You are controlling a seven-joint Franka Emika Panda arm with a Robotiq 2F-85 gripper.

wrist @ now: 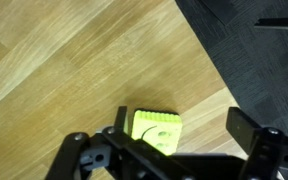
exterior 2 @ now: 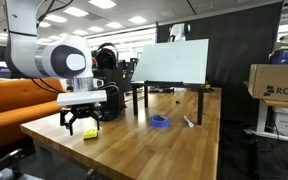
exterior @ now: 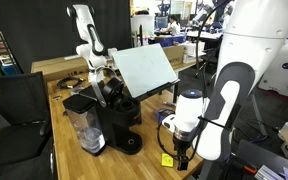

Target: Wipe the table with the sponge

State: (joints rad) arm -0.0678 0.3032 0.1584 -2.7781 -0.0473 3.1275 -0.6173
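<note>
The bright yellow sponge [wrist: 154, 130] lies flat on the light-brown wooden table [wrist: 64, 60], near its corner. My gripper [wrist: 184, 125] is open and hovers just above it, with one finger at the sponge's left edge and the other well off to its right. In both exterior views the sponge [exterior: 167, 159] [exterior 2: 90, 134] sits under the gripper [exterior: 181, 153] [exterior 2: 81, 124] at the table's [exterior 2: 164, 150] near end. The jaws hold nothing.
A black coffee machine [exterior: 109, 115] [exterior 2: 106, 60] and a tilted white board [exterior: 144, 68] [exterior 2: 174, 62] stand further along the table. A blue tape roll [exterior 2: 160, 122] and a pen [exterior 2: 187, 121] lie mid-table. The table edge and dark carpet [wrist: 254, 50] are close to the sponge.
</note>
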